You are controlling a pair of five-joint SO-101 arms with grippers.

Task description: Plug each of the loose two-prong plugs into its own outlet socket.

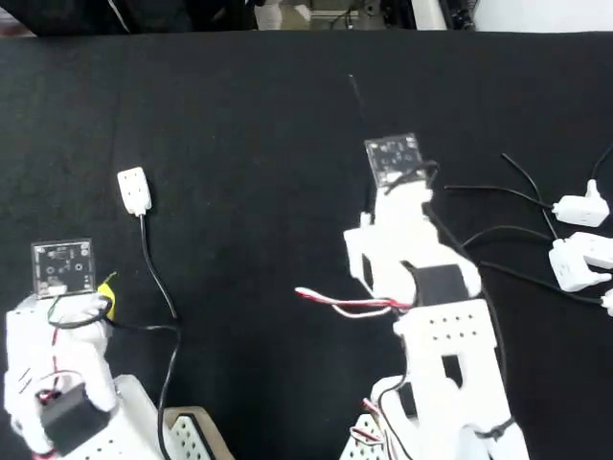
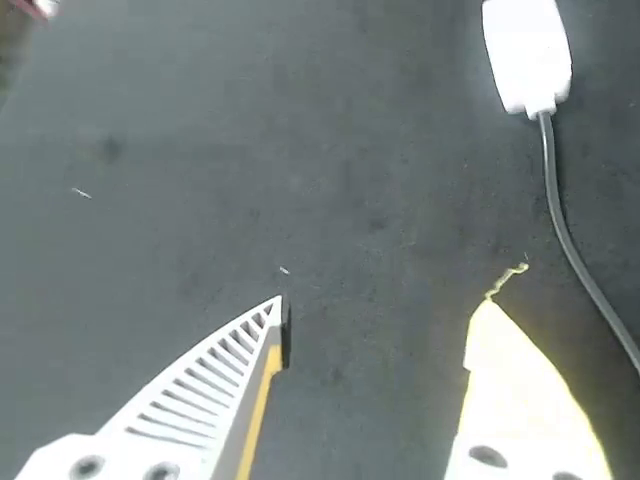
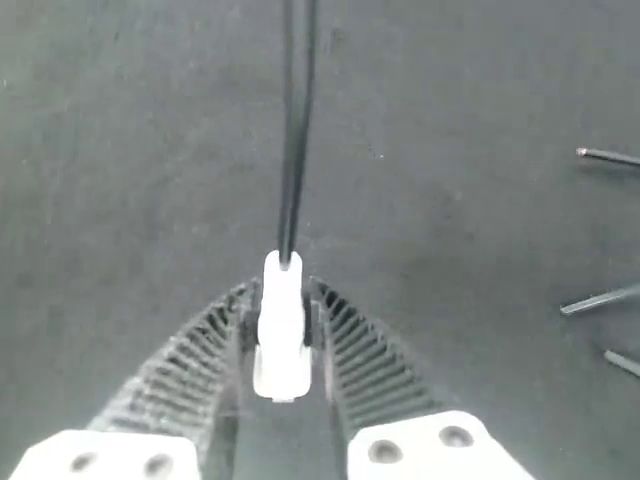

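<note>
- Right gripper [image 3: 282, 297] clamped on a white plug [image 3: 281, 335], its long axis along the fingers [image 3: 360, 350], cord [image 3: 297, 130] leading straight away.
- Left gripper [image 2: 385, 320] spread open near what seems an outlet socket [image 2: 527, 50].

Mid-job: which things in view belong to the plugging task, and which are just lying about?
Job:
- white plug on a black cable, clamped in the right hand
- lone white connector on its cable, ahead of the open left hand
- cabled white pieces at the far right

Lying about:
- black table cloth
- clutter beyond the far edge
</note>
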